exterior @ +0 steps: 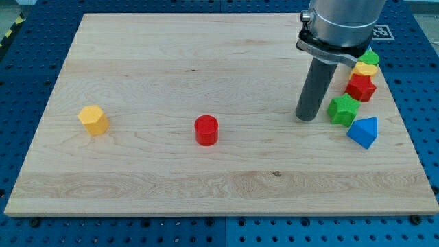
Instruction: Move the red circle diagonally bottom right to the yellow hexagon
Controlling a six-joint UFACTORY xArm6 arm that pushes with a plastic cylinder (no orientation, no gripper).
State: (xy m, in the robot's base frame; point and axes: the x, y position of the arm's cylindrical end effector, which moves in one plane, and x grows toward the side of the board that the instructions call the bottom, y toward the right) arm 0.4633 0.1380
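While my tip point(306, 118) — a bare rod, no pincer — rests just left of the green star point(343, 110), the red circle point(206, 130) sits right of the yellow hexagon point(92, 119).

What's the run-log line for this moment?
tip: right side, just left of green star | red circle: centre, untouched | yellow hexagon: far left | push: not begun

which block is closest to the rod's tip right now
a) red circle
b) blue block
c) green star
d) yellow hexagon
c: my tip stands just to the view's left of the green star, while the red circle lies well off toward the view's left.
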